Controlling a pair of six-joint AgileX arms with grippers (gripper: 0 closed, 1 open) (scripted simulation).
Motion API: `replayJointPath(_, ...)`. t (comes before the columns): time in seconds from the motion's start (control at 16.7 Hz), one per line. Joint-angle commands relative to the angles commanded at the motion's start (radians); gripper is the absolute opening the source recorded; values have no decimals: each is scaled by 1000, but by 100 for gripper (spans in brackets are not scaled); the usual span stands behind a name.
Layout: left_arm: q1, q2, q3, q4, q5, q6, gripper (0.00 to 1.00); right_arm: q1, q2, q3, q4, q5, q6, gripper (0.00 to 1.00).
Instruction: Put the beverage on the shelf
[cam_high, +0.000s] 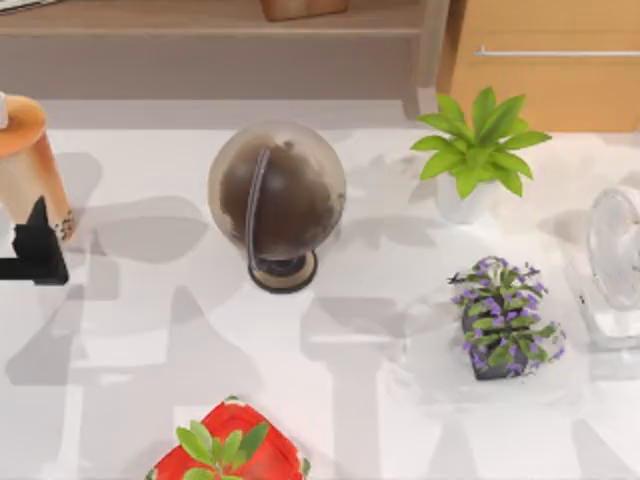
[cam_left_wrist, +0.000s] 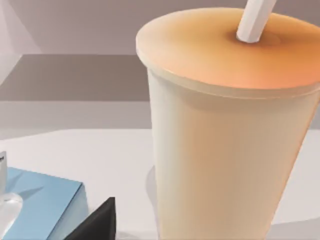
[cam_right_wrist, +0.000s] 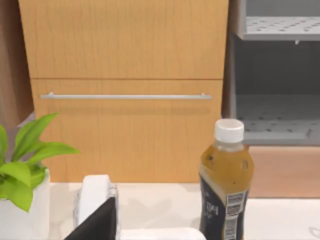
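Left gripper (cam_high: 38, 245) at table's far left edge, against the beverage (cam_high: 30, 165), finger state can't tell, globe (cam_high: 277, 200) mid-table, shelf (cam_high: 210, 18) behind.

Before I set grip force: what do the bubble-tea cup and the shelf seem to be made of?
The bubble-tea cup looks like smooth, slightly glossy plastic: soft sheen on its cream wall, flat orange lid, white straw. The shelf looks like matte light-brown wood or laminate, with a faint grain and no glare.
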Motion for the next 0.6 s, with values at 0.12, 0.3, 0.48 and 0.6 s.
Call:
replayJointPath(0.12, -1, 17, 16, 5, -3, -1, 100, 0, 0, 0, 0, 0, 0, 100)
replayJointPath(0.3, -11, 117, 102, 24, -13, -3, 100, 0, 0, 0, 0, 0, 0, 100)
replayJointPath(0.48, -27, 250, 212, 41, -25, -5, 100, 0, 0, 0, 0, 0, 0, 100)
replayJointPath(0.6, -35, 316, 273, 47, -33, -7, 100, 0, 0, 0, 0, 0, 0, 100)
